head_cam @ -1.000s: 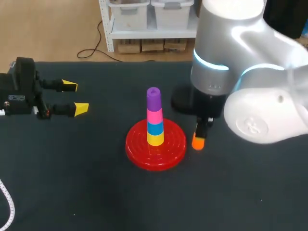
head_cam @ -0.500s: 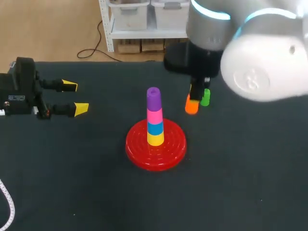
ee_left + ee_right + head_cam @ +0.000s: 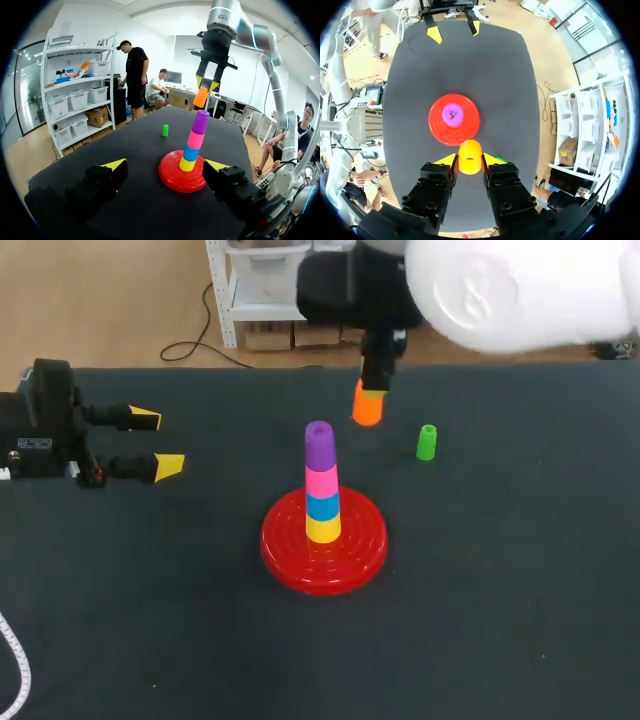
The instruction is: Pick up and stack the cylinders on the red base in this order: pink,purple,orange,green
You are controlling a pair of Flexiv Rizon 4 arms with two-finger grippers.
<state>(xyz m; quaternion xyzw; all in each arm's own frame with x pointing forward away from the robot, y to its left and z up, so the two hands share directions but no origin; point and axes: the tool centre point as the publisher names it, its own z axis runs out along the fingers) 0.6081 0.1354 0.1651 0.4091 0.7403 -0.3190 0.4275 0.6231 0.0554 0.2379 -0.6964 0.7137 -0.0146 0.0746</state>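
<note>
The red base sits mid-table with a stack on its peg: yellow, blue, pink, and the purple cylinder on top. My right gripper hangs high above the table, just behind and right of the stack, shut on the orange cylinder. The small green cylinder stands upright on the table to the right of the stack. My left gripper rests at the table's left side, open and holding nothing.
The black table carries nothing else besides the base and the green cylinder. My right arm's large white body hangs over the table's far right.
My right gripper has lifted the orange cylinder from beside the base's right edge and carried it up and back toward the stack's top. The green cylinder has come into view. The left arm stayed still.
</note>
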